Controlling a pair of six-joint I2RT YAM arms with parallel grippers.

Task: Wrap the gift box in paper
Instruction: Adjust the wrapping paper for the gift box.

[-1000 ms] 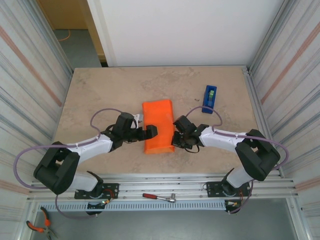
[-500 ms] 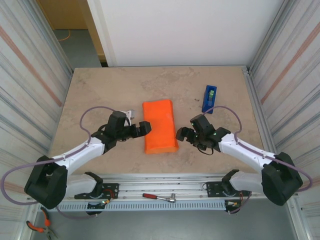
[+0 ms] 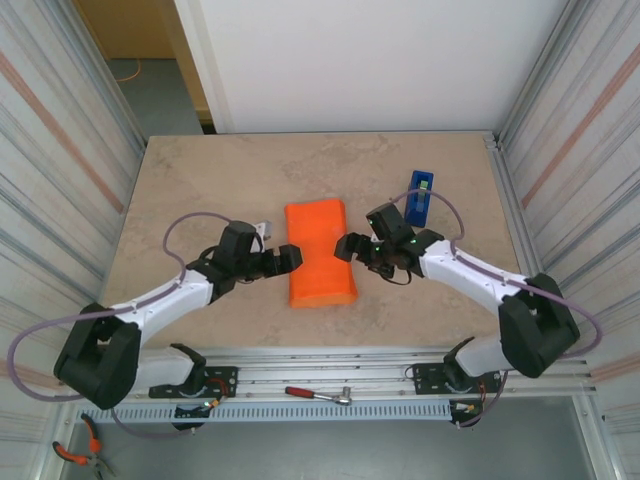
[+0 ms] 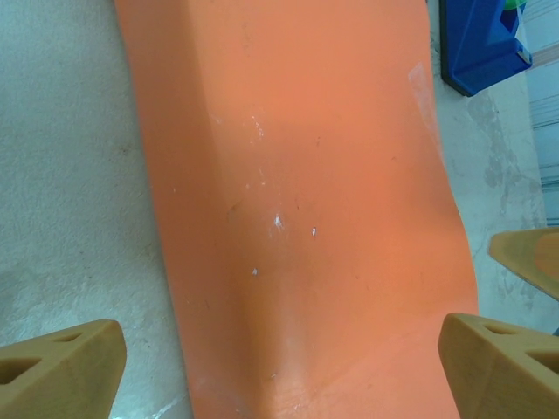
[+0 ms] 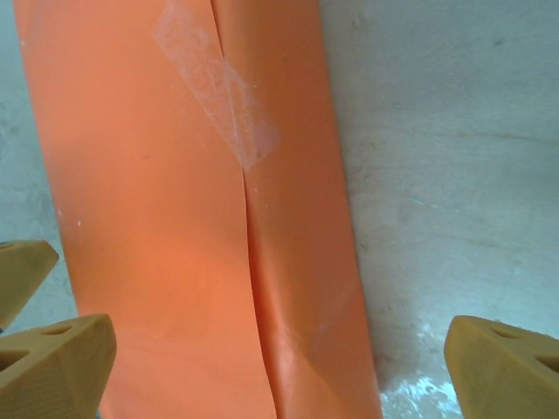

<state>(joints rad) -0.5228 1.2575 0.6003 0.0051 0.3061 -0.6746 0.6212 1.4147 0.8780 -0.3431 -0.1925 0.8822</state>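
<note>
Nearest me, the left claw (image 3: 284,258) hangs with its fingers spread wide and nothing between them, just off the left flank of the parcel. The right claw (image 3: 349,247) mirrors it on the other flank, also spread and empty, its tips close to the paper's edge but, as far as I can judge, not touching.

Between the two claws lies the paper (image 3: 320,252), already rolled into a long orange sleeve on the tabletop (image 3: 200,190). Under the right claw a lengthwise seam (image 5: 249,236) runs along the sleeve, with a strip of clear tape (image 5: 218,96) bridging it further on. I see no pink anywhere, so I take the gift box to be inside the sleeve, though I can't say exactly where along it.

The sheet looks thin, light and slick: it will crease at any pinch and may slide on the tabletop if pushed from one side alone. I'd grip where the stiff box backs the paper, or pinch the soft overhanging ends to fold them down.

Past the right claw, well clear of the parcel, sits the blue tape dispenser (image 3: 419,197).
</note>
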